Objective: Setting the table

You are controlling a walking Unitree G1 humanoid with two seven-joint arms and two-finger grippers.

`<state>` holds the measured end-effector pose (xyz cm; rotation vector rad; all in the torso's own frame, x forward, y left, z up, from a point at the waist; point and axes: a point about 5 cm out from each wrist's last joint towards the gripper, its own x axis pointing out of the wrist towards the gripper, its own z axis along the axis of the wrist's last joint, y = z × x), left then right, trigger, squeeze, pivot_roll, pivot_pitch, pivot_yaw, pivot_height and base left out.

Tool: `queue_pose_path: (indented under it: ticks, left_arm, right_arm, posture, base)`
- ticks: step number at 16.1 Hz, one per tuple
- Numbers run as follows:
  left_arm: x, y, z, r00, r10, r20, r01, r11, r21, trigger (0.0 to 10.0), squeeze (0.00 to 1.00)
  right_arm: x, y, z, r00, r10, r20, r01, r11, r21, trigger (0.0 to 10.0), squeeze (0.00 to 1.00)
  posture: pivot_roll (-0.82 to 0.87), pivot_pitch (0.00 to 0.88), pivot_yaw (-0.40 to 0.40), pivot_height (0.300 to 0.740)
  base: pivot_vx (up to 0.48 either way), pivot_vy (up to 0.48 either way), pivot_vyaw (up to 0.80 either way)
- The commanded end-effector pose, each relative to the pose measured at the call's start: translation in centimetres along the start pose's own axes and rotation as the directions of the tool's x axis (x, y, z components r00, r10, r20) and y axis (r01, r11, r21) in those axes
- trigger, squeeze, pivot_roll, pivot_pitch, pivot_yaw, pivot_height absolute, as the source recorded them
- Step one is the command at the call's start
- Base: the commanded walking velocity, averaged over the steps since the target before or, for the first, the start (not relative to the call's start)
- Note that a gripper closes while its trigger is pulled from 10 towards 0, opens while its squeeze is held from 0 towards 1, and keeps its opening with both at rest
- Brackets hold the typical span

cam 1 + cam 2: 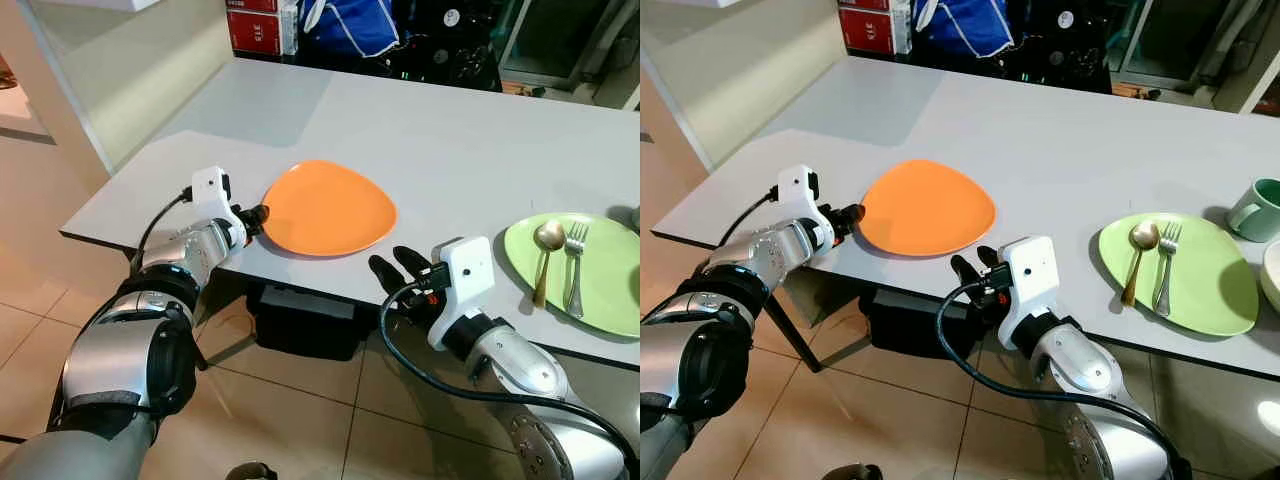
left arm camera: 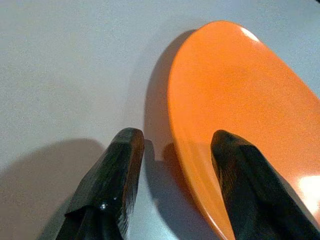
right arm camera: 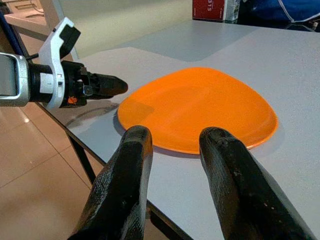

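left end effector [image 1: 258,217] is sitting right at the edge of the orange plate [image 1: 330,208], fingers apart, and in the left wrist view one finger is over the plate's rim while the other [image 2: 111,185] is out over bare table [image 1: 450,150], so the rim is basically between them but not pinched. the plate lies flat near the table's front edge. right end effector [image 1: 395,270] hovers at that front edge just on the near side of the same plate, fingers spread too, nothing in them; from its wrist view you look straight across the plate, with the left end effector at its left side. further off to the right end effector's right there's a green plate [image 1: 600,290] with a gold spoon [image 1: 544,258] and a fork [image 1: 574,268] lying side by side on it, and beyond that a pale green mug [image 1: 1257,208] by the edge of the right eye view.
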<state>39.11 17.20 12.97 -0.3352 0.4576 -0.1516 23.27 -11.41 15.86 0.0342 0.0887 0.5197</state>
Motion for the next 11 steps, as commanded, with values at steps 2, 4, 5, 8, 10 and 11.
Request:
queue_pose_path:
  ticks: [2, 4, 5, 8, 10, 11]
  left_arm:
    - [-0.1, 0.2, 0.8, 0.999, 0.037, 0.034, -0.042, 0.987, 0.152, 10.0, 1.00]
    - [-0.6, 0.3, 3.0, 0.980, 0.041, 0.194, -0.093, 0.959, 0.268, 10.0, 0.77]
    - [-0.8, 0.2, 3.6, 0.969, 0.034, 0.246, -0.111, 0.947, 0.303, 10.0, 0.47]
    - [-4.2, -2.4, 5.0, 0.823, -0.191, 0.535, -0.224, 0.756, 0.615, 10.0, 0.00]
    - [-6.3, -3.5, 4.2, 0.787, -0.242, 0.567, -0.209, 0.760, 0.615, 10.0, 0.00]
    - [-8.8, -3.3, 4.3, 0.719, -0.142, 0.680, -0.333, 0.789, 0.517, 10.0, 0.00]
  right_arm:
    - [0.2, -0.1, 0.3, 1.000, 0.003, 0.019, -0.003, 1.000, 0.015, 10.0, 0.00]
    - [0.7, -0.2, 0.9, 0.998, 0.001, 0.070, -0.002, 1.000, 0.022, 10.0, 0.00]
    - [0.8, -0.3, 1.1, 0.996, -0.006, 0.084, 0.003, 1.000, 0.029, 10.0, 0.00]
    - [1.4, -0.9, 2.1, 0.984, -0.062, 0.170, 0.065, 0.998, -0.013, 10.0, 0.00]
    - [1.5, -1.2, 1.9, 0.982, -0.084, 0.170, 0.089, 0.996, -0.022, 10.0, 0.00]
    - [1.4, -1.5, 1.5, 0.982, -0.102, 0.158, 0.105, 0.994, -0.011, 10.0, 0.00]
  posture:
    - [-0.05, 0.012, 0.024, 0.740]
    - [-0.04, 0.000, 0.029, 0.740]
    - [-0.03, 0.000, 0.029, 0.740]
    - [0.00, 0.000, 0.021, 0.740]
    - [0.01, 0.000, 0.014, 0.740]
    - [0.03, 0.000, 0.000, 0.740]
  base:
    - [0.000, 0.000, 0.00]
    - [0.000, 0.000, 0.00]
    - [0.000, 0.000, 0.00]
    - [0.000, 0.000, 0.27]
    - [0.000, 0.000, 0.80]
    - [0.000, 0.000, 0.80]
